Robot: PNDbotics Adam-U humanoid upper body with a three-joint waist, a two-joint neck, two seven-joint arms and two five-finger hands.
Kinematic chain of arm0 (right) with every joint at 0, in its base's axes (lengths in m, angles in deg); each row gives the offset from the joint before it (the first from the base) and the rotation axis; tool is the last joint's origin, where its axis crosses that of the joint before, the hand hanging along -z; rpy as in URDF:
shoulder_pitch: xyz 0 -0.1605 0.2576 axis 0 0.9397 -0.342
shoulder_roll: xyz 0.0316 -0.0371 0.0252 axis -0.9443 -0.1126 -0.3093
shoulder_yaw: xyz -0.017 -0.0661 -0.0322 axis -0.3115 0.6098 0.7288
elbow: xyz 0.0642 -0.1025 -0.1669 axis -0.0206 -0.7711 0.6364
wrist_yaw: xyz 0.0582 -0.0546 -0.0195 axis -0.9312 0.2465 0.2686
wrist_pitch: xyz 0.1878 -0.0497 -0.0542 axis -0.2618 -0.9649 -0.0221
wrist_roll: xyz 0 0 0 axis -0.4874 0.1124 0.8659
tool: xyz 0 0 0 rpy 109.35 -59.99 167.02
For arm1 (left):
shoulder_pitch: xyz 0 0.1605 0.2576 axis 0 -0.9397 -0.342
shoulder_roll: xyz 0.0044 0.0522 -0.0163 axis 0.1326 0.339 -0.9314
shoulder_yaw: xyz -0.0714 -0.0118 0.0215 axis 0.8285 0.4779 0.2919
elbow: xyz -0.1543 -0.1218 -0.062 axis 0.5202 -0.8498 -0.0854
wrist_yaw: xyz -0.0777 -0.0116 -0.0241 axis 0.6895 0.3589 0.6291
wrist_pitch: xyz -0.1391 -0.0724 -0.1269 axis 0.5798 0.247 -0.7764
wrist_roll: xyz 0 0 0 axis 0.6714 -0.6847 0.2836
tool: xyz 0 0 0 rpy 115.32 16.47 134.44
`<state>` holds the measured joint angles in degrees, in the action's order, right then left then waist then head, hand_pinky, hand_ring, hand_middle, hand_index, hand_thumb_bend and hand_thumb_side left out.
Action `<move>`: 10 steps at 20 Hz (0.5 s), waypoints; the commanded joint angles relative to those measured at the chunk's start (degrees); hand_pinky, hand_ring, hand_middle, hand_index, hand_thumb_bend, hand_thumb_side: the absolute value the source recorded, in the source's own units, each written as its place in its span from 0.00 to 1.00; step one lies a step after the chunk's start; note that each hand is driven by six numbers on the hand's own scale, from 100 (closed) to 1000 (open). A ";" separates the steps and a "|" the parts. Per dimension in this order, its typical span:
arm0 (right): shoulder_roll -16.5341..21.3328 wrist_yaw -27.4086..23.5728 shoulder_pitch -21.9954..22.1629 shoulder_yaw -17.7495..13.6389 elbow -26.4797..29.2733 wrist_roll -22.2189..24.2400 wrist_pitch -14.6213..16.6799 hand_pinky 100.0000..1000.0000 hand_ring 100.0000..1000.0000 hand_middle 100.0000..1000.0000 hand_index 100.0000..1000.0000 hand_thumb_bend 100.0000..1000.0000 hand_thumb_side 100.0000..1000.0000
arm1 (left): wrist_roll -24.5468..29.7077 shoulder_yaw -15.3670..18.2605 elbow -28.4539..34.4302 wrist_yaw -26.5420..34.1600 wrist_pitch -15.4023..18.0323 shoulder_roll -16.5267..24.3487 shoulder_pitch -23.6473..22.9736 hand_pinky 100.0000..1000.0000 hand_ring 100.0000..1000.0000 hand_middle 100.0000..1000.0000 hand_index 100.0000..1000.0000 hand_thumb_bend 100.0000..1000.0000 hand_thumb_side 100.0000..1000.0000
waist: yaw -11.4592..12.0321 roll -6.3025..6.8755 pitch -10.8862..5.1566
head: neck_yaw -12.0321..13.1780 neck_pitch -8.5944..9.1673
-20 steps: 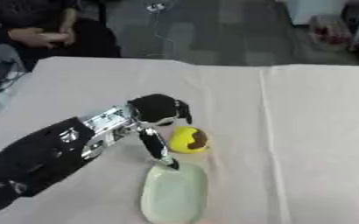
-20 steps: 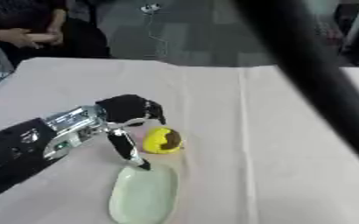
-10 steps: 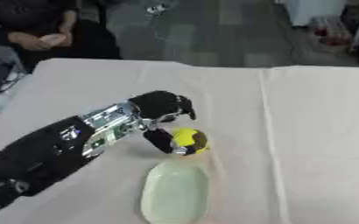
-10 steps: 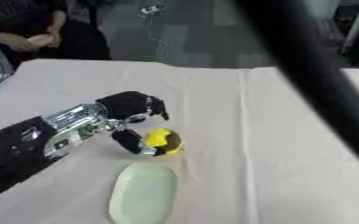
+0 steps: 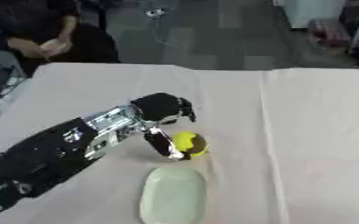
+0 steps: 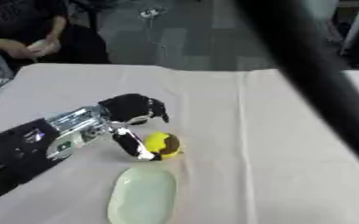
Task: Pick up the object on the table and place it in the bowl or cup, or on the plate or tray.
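A yellow ball-like object with a dark patch lies on the pale tablecloth, just above a pale green oval plate. My left arm comes in from the lower left. My left hand is up and to the left of the object. Its dark fingers are bent loosely and sit apart from the object. Its thumb points down and touches the object's left side. Nothing closes round the object. My right hand shows in no view.
A dark blurred bar crosses the right eye view from the top to the right edge. A fold in the cloth runs down the table's right part. A seated person is beyond the far left edge.
The thumb has drawn up from below the object to its left side. The object has hardly moved.
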<state>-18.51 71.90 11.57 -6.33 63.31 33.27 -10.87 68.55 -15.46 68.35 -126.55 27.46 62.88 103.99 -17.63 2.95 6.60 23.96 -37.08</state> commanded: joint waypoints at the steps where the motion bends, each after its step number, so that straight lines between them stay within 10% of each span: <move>1: 1.54 -0.80 -0.95 -0.94 0.78 -17.13 17.27 0.31 0.26 0.22 0.39 0.48 0.62 | 0.38 0.27 -0.32 -0.66 0.26 0.48 0.62 0.58 0.59 0.67 0.76 0.48 0.52 | -0.09 -0.17 -0.48 | 0.46 1.12; 10: 1.15 -0.85 -1.41 -0.83 0.78 -17.13 17.27 0.31 0.26 0.22 0.39 0.48 0.62 | 0.55 -0.10 -2.33 -1.79 1.02 -0.29 0.71 0.57 0.59 0.67 0.76 0.49 0.51 | -0.40 -0.32 0.16 | 0.34 1.28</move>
<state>-18.13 71.22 10.89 -6.96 63.31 33.27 -10.87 69.12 -15.85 65.81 -128.02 28.14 61.75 103.99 -17.92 2.86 7.28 23.96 -36.66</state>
